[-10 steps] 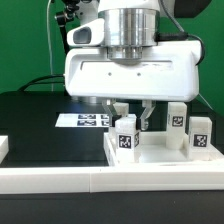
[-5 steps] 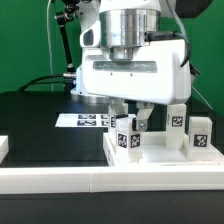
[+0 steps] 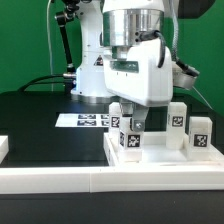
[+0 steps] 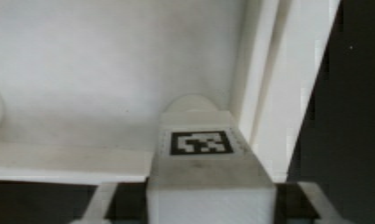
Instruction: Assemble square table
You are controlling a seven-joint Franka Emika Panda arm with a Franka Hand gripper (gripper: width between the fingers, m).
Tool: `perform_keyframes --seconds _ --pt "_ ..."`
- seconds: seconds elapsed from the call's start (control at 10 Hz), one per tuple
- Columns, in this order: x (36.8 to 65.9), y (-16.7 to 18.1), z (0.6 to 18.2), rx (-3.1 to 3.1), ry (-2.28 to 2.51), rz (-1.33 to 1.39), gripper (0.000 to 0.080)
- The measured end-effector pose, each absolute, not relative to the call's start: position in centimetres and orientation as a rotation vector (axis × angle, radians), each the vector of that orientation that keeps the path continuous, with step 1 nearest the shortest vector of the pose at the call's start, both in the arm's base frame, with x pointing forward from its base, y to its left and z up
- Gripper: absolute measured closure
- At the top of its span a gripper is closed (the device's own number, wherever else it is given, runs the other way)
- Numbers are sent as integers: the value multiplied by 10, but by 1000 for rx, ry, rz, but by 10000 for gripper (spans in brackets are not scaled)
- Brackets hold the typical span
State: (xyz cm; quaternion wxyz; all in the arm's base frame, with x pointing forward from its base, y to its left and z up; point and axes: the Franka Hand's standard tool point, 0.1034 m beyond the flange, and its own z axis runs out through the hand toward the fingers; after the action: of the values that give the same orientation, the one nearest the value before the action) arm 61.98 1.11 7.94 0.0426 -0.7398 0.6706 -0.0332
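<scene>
Jaws clamped on a leg post [image 3: 128, 138], one finger on each side face; the wrist view shows the same leg post [image 4: 205, 150] wedged between the two fingers [image 4: 109, 203], its tag facing the camera. Gripper [image 3: 130, 125] is rotated, hand turned at an angle over the work.

Step in hand, by my judgement: screwing this leg into the table top. The post stands upright at the near corner of the table top [image 3: 165, 160], on the exterior view's left side of the tray, inside the raised rim. The wrist view shows the tray floor [image 4: 113, 90] pale behind the post and the rim wall close beside it.

To do it well: keep the post vertical while turning, so the thread does not cross. Hold the wrist axis on the post's axis; any offset will walk the tray across the table. Grip should be firm enough not to slip on smooth plastic. Watch clearance to the rim as the fingers swing round. Regrasp after each turn instead of overtwisting the wrist.

Other parts: two more leg posts [image 3: 177, 122] stand at the tray's far and near corners, toward the exterior view's right, well apart from the jaws. Marker board [image 3: 85, 121] lies flat on the black table [image 3: 40, 130] behind. White rail [image 3: 60, 182] runs along the front.

Whether the held post's base is fully seated, cannot tell.
</scene>
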Motion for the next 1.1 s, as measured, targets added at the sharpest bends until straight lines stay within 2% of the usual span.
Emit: perform_keyframes --seconds 0.5,0.6,0.7,0.9,1.1 --pt "620 11 79 -1934 2329 -62 509" --pt "620 12 79 -1971 2298 -64 433" --pt "620 12 79 -1996 2276 -65 433" --pt "619 9 79 -2173 2128 -40 182" --pt "617 13 77 -2397 1912 -17 160"
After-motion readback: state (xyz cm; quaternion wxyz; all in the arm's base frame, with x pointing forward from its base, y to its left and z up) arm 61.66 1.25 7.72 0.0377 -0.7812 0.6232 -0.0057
